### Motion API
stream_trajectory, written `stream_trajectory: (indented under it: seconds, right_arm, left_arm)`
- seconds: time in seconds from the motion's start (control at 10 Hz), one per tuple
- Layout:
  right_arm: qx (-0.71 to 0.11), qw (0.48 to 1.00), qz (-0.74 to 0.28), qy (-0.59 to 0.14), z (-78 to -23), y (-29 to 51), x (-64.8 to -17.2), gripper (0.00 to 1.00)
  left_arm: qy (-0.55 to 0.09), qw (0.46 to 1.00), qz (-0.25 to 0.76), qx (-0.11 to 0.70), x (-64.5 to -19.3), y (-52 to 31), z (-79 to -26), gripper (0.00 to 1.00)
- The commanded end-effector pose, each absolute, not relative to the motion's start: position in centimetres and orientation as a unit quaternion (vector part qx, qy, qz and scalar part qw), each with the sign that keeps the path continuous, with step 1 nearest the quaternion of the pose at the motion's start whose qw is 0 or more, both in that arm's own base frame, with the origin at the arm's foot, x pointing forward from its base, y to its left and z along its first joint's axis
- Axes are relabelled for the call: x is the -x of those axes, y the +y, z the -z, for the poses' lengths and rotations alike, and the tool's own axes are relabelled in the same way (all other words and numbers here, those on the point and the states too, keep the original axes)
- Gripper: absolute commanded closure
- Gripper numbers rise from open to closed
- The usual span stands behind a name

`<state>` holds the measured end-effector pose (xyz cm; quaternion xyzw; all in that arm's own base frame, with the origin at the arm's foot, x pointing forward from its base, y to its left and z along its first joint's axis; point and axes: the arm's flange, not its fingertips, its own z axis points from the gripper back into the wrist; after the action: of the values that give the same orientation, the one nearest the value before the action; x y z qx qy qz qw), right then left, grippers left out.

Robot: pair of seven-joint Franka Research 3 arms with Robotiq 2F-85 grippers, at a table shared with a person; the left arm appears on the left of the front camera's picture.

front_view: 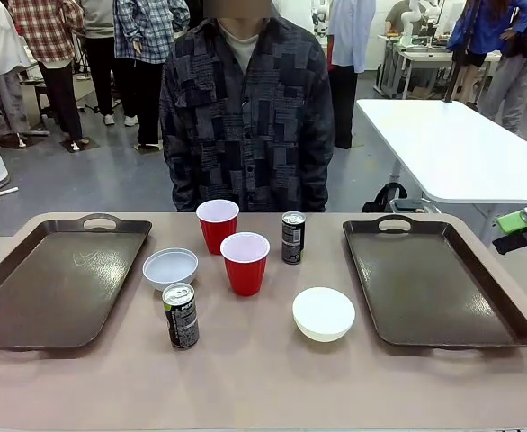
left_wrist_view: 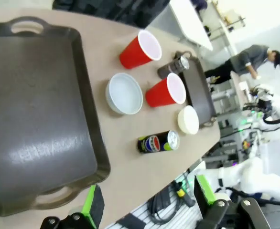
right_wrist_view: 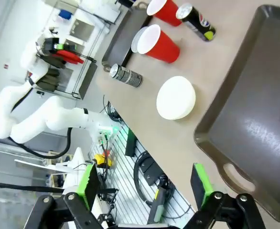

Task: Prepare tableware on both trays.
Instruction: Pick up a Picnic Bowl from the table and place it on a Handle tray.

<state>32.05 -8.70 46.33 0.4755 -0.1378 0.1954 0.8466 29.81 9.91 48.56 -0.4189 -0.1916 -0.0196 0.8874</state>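
Logged on the table (front_view: 263, 382), clustered between left tray (front_view: 52, 292) and right tray (front_view: 439, 292), likely staged for sharing out: two red cups (front_view: 217, 225) (front_view: 245, 263), two white bowls (front_view: 170, 267) (front_view: 323, 313), two cans (front_view: 181, 315) (front_view: 292, 238), none yet loaded; logged also left gripper (left_wrist_view: 147, 200) and right gripper (right_wrist_view: 144, 186), both spread wide, empty.

Glossy trays (front_view: 61, 283), matt table (front_view: 263, 378)

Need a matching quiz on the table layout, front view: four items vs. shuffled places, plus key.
Things:
1. left bowl
2. right bowl
3. near can
4. far can

Places:
a. level with the far red cup, to its right
b. between the left tray and the near red cup
c. beside the right tray, by its robot-side corner
d. just robot-side of the left bowl

Pairs: 1-b, 2-c, 3-d, 4-a
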Motion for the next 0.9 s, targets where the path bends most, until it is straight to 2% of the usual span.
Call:
stream_trajectory:
  seconds: [0.0, 0.3, 0.8]
  right_arm:
    - [-0.459, 0.858, -0.191, -0.130, -46.2, -9.0, -32.6, 0.00]
    - [-0.460, 0.863, -0.156, -0.137, -45.7, -10.6, -32.6, 0.00]
    - [-0.451, 0.869, -0.138, -0.152, -46.6, -12.1, -31.2, 0.00]
  left_arm:
    - [-0.209, 0.874, 0.026, 0.439, -28.7, 10.8, -48.1, 0.00]
    - [-0.211, 0.865, 0.034, 0.455, -27.9, 11.8, -48.0, 0.00]
    - [-0.151, 0.871, 0.067, 0.463, -27.1, 11.0, -48.2, 0.00]
